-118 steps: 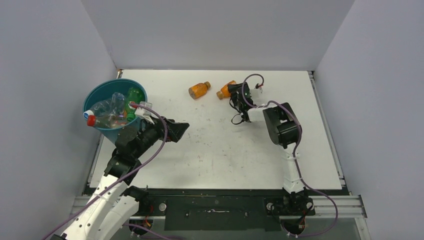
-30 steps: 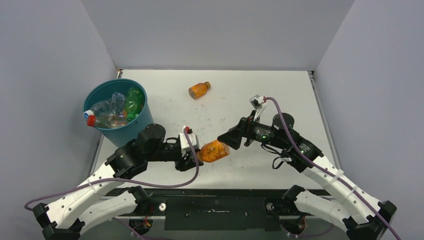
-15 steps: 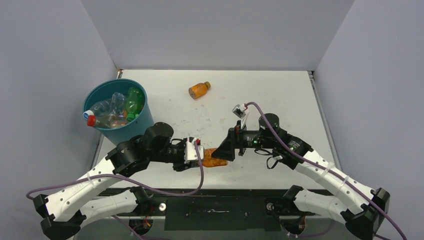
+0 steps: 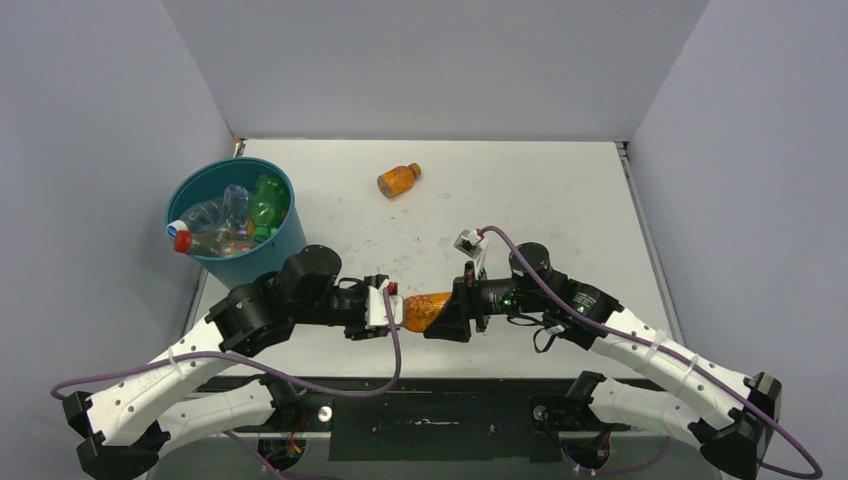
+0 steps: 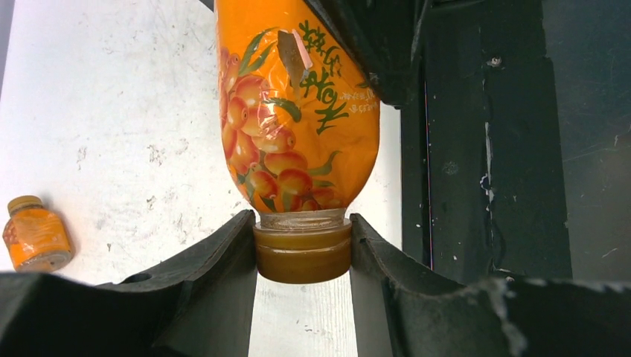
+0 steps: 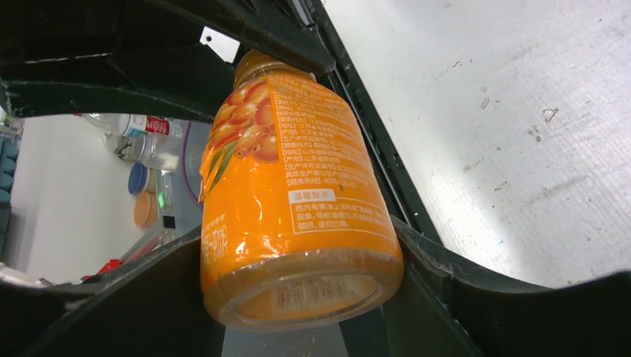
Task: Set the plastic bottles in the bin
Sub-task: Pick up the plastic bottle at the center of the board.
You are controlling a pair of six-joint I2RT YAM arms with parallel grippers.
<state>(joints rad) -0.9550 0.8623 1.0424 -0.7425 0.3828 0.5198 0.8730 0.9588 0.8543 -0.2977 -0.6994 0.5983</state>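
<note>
An orange bottle (image 4: 424, 309) with a brown cap (image 5: 302, 253) hangs level between both arms over the table's near edge. My left gripper (image 4: 395, 308) is shut on the cap, a finger (image 5: 223, 253) pressed to each side. My right gripper (image 4: 447, 312) is closed on the bottle's base (image 6: 298, 290), its fingers (image 6: 431, 260) touching both sides. A second orange bottle (image 4: 398, 180) lies at the far middle of the table and shows small in the left wrist view (image 5: 36, 232). The teal bin (image 4: 290, 245) stands at the far left with a green bottle (image 4: 265, 200) and clear bottles inside.
The white table (image 4: 560, 200) is walled by grey panels on three sides. A black rail (image 4: 430, 410) runs along the near edge below the held bottle. Purple cables loop from both wrists.
My right gripper has moved toward the table's near edge and closed on the bottle's base. The left gripper has taken hold of the cap, and the bottle has shifted slightly.
</note>
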